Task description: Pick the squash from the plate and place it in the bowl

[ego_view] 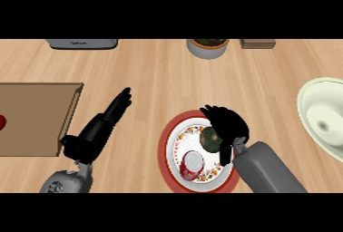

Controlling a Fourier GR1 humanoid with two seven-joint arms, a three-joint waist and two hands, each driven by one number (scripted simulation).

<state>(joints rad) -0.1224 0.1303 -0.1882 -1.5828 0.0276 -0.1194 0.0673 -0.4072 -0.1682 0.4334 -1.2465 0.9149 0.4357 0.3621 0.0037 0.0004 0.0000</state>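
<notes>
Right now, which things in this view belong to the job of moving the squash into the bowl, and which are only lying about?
For the job: squash; plate under it; bowl at the right edge; right hand over the squash.

Lying about: red can on the plate; cutting board; toaster; potted plant; brown box; left hand, resting open.

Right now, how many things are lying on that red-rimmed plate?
2. A dark green squash sits mid-plate, beside the right hand. A red and silver can sits on the plate's near part. The hand may hide more.
</notes>
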